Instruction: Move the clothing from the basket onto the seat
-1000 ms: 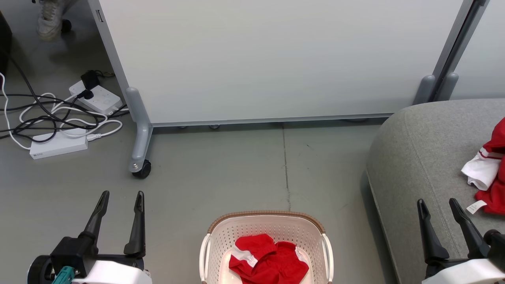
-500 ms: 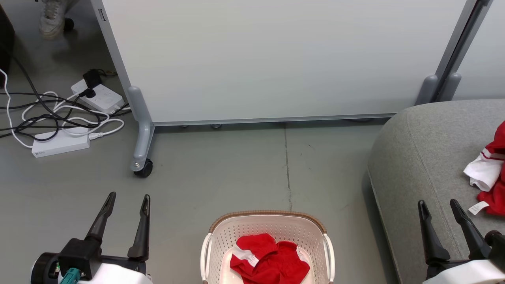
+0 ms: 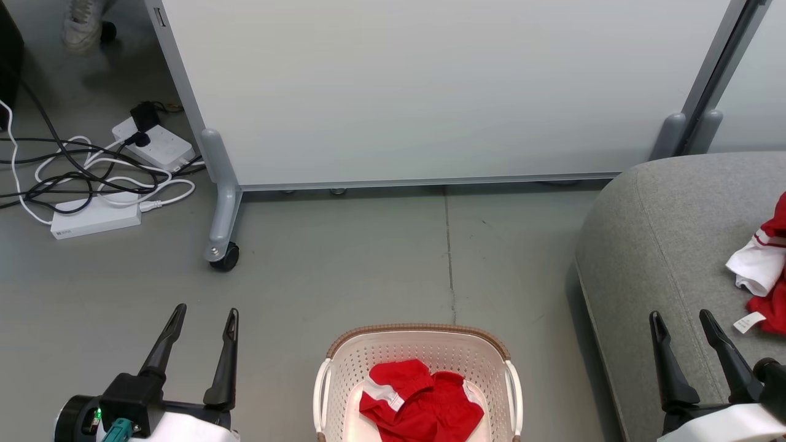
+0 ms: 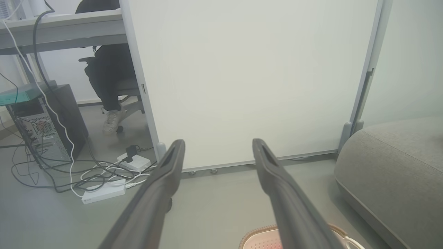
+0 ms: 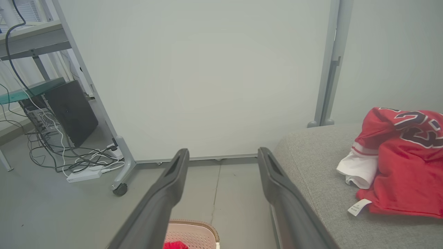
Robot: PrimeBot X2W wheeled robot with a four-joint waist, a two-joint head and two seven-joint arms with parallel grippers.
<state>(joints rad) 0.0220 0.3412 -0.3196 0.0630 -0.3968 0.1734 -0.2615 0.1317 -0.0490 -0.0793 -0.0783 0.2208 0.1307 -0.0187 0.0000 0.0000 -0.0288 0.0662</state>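
Left gripper (image 3: 206,310), 2 long dark fingers (image 4: 155,193) spread, empty: has slid slightly inward toward oval cream-white perforated plastic basket (image 3: 417,332) over last second; camera drifted too. Right gripper (image 3: 681,314) spread, empty, unmoved near edge of large grey fabric seat (image 3: 663,233). Crumpled red garment with white trim (image 3: 424,408) lies in basket, untouched; red lettered jersey (image 5: 408,166) already on seat. Likely left gripper lining up next pick. Both arms low, fingers pointing forward.
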